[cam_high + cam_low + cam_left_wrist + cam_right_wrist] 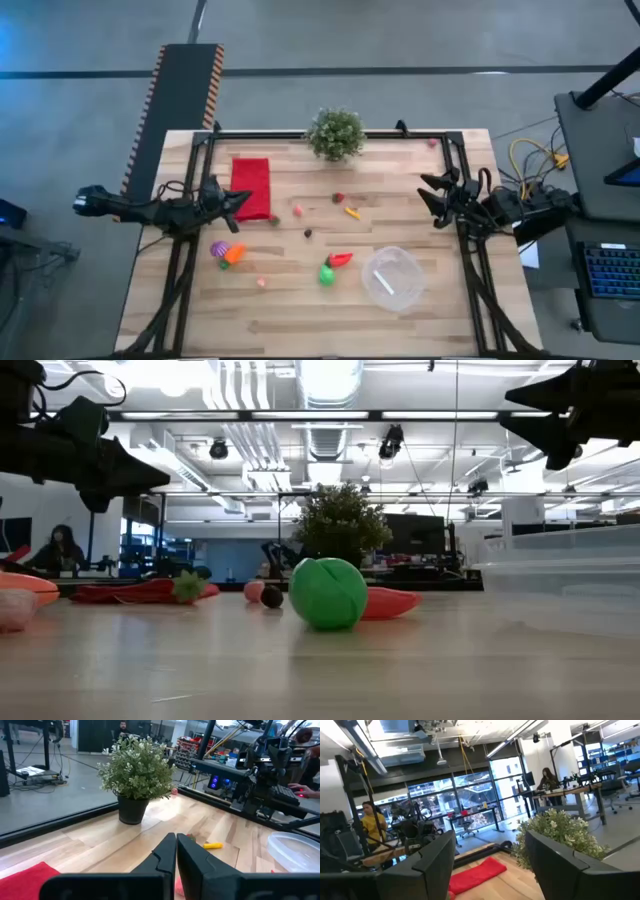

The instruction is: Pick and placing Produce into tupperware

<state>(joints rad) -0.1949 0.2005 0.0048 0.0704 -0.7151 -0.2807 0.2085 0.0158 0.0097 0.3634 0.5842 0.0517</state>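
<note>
Tupperware: the clear round tupperware [392,279] stands on the tabletop [300,310], at the near right part; no produce shows inside it, as far as the high view lets one see.
Produce near the tupperware: a green piece [326,275] and a red piece [340,259] lie just beside each other, a little to the left of it.
Produce in the middle: a yellow piece [352,212], a dark red piece [339,198], a pink piece [298,210] and a small dark piece [308,233] are scattered and apart.
Produce at the left: a purple piece [218,248] touches an orange piece [234,254]; a small pink one [261,283] lies nearer the front edge.
Right claw [432,197]: spread, holding nothing, raised at the right side of the tabletop.
Left claw [243,199]: pressed together, empty, above the red cloth [251,186] at the left.
Other things: a plant [335,132] stands at the far edge.
Progress: seemingly nothing is placed yet; every piece seen is left to move.
</note>
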